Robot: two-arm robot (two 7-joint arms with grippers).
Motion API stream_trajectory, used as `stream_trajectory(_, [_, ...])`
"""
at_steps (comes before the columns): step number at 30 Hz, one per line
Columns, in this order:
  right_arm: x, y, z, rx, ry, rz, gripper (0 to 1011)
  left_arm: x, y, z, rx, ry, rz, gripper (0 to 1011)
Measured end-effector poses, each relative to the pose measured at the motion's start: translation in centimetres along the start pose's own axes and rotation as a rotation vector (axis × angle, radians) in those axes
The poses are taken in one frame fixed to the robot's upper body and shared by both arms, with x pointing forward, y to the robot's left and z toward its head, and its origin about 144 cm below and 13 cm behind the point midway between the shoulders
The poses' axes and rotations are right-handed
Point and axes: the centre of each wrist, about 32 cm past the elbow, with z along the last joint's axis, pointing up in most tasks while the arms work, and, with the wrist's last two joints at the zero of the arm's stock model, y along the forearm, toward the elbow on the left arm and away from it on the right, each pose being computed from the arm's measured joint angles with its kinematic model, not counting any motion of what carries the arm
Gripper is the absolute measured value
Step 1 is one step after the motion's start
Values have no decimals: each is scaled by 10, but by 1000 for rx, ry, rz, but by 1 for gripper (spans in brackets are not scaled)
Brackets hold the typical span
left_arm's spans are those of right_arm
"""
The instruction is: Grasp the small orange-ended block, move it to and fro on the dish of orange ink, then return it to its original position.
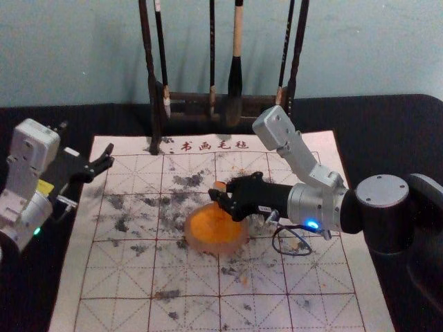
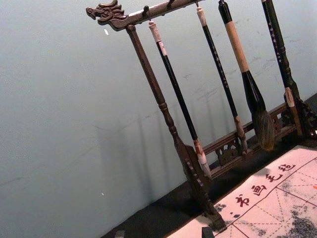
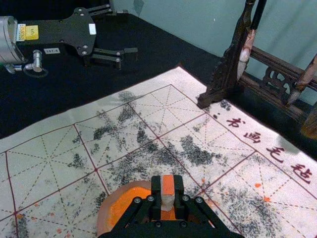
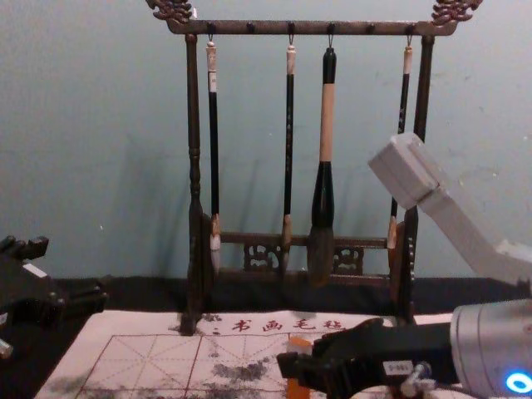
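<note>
Just over the dish of orange ink (image 1: 214,231), my right gripper (image 1: 218,196) holds the small block (image 1: 220,186) upright. In the right wrist view the gripper (image 3: 167,197) is shut on the block (image 3: 168,185), its orange end up and a pale part below; the dish (image 3: 103,214) lies beneath. Whether the block's lower end touches the ink is hidden. From the side, the block (image 4: 299,343) shows orange above and below the fingers. My left gripper (image 1: 86,140) stays parked, open and empty, left of the mat; its tips also show in the left wrist view (image 2: 163,233).
A dark wooden rack (image 4: 195,166) with several hanging brushes stands behind the mat's far edge. The white gridded mat (image 1: 118,304), with black ink smudges and a few orange specks, lies under the dish. Dark tablecloth (image 1: 387,131) surrounds the mat.
</note>
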Motion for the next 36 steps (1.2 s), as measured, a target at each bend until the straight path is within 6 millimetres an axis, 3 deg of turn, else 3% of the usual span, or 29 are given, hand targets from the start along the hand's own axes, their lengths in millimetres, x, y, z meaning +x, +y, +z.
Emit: stream_trajectory(36, [-6, -23, -11, -17, -4, 28, 110, 0, 0, 0, 0, 0, 0, 1001])
